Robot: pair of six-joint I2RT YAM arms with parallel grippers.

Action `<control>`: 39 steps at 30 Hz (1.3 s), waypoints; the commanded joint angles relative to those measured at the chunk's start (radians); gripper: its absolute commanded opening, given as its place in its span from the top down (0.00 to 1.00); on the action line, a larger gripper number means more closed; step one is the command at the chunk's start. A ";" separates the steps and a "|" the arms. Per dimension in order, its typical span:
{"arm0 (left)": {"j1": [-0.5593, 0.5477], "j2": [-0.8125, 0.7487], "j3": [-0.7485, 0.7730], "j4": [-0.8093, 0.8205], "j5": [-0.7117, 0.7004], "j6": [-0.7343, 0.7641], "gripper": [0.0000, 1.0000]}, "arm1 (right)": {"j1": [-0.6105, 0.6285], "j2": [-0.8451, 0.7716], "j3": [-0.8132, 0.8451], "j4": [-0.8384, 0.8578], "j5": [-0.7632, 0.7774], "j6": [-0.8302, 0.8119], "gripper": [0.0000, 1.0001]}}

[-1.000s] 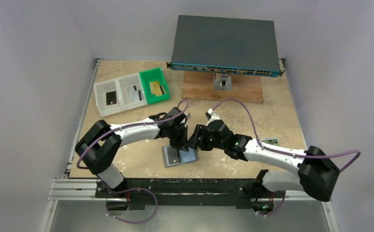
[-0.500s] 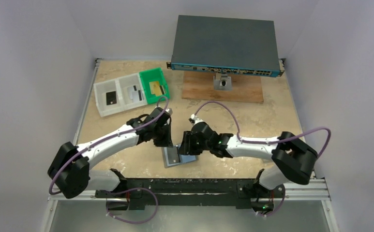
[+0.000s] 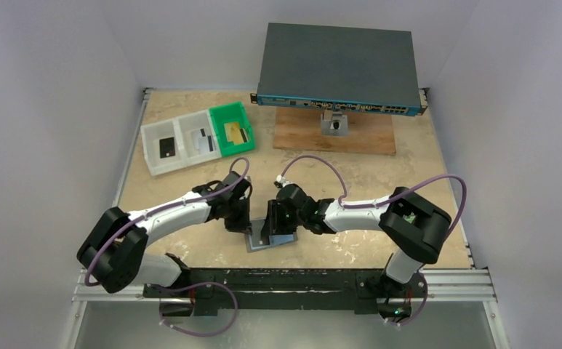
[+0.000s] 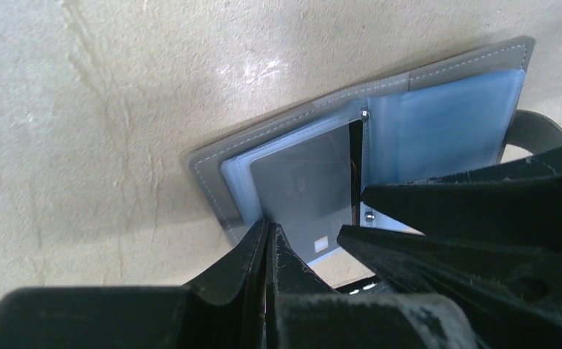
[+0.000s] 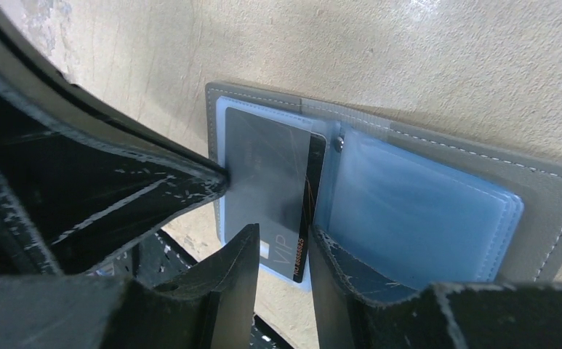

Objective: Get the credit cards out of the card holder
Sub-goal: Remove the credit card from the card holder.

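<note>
1. At the far left, the white tray (image 3: pixel 152 156) holds a black card (image 3: pixel 166 147) and a silver-grey card (image 3: pixel 203 141). The green tray (image 3: pixel 223 115) beside it holds a gold card (image 3: pixel 236 131). By this evidence part of the extraction is complete.
2. The left gripper (image 4: pixel 267 231) has its jaws fully together, holding nothing. Its tip rests at the left edge of the card holder (image 4: pixel 438 109), apparently pinning it to the table (image 3: pixel 408 174).
3. The card holder lies open and flat near the front edge of the table, between the two grippers. One dark credit card (image 5: pixel 274 174) remains in its left clear pocket; the right pocket looks empty.
4. The right gripper (image 5: pixel 281 243) has its jaws a narrow gap apart over the protruding right edge of that card. Contact cannot be confirmed.
5. Step in hand: extraction of the remaining card.
6. Next move: clamp the card edge only, not the pocket film, then draw it straight out along the pocket while the holder is kept pinned.
</note>
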 commanded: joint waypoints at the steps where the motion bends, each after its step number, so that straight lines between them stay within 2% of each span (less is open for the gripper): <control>1: 0.007 0.049 -0.004 0.088 0.038 -0.021 1.00 | 0.001 0.005 0.016 0.037 0.006 -0.010 0.68; 13: 0.007 0.127 0.018 0.052 -0.016 -0.025 1.00 | -0.001 -0.007 -0.028 0.067 0.000 0.015 0.65; 27: 0.008 0.143 0.031 0.027 -0.039 -0.025 1.00 | -0.019 -0.063 -0.086 0.085 0.004 0.029 0.65; 39: -0.046 0.175 0.062 0.063 0.018 -0.045 1.00 | -0.056 0.034 -0.166 0.310 -0.144 0.103 0.66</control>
